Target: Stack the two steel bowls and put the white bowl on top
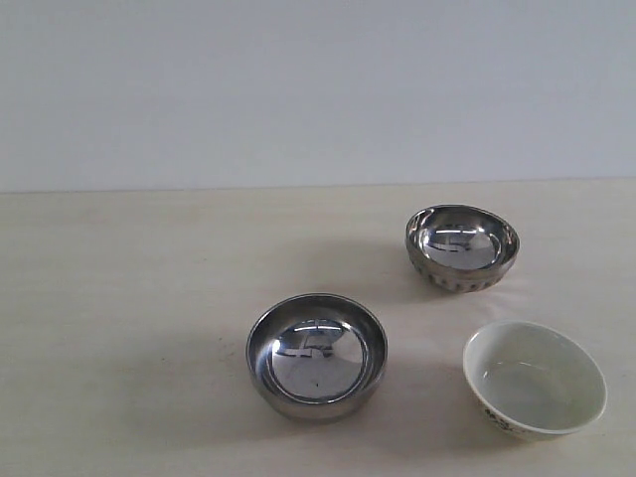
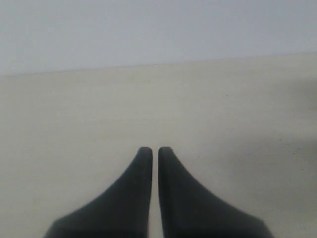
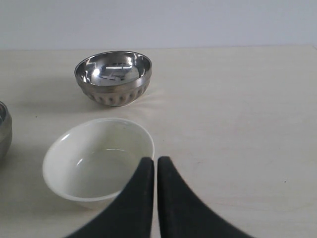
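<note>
Three bowls stand apart on the pale table. The smooth steel bowl [image 1: 317, 356] sits near the front middle; its edge shows as the smooth steel bowl [image 3: 4, 130] in the right wrist view. The ribbed steel bowl [image 1: 462, 247] [image 3: 113, 77] stands further back on the right. The white bowl [image 1: 534, 380] [image 3: 97, 158], with dark marks on its wall, is at the front right. Neither arm shows in the exterior view. My right gripper [image 3: 155, 160] is shut and empty, near the white bowl's rim. My left gripper [image 2: 155, 150] is shut over bare table.
The pale table [image 1: 129, 298] runs back to a plain light wall [image 1: 298, 89]. The left wrist view holds only table surface [image 2: 99, 109] and wall.
</note>
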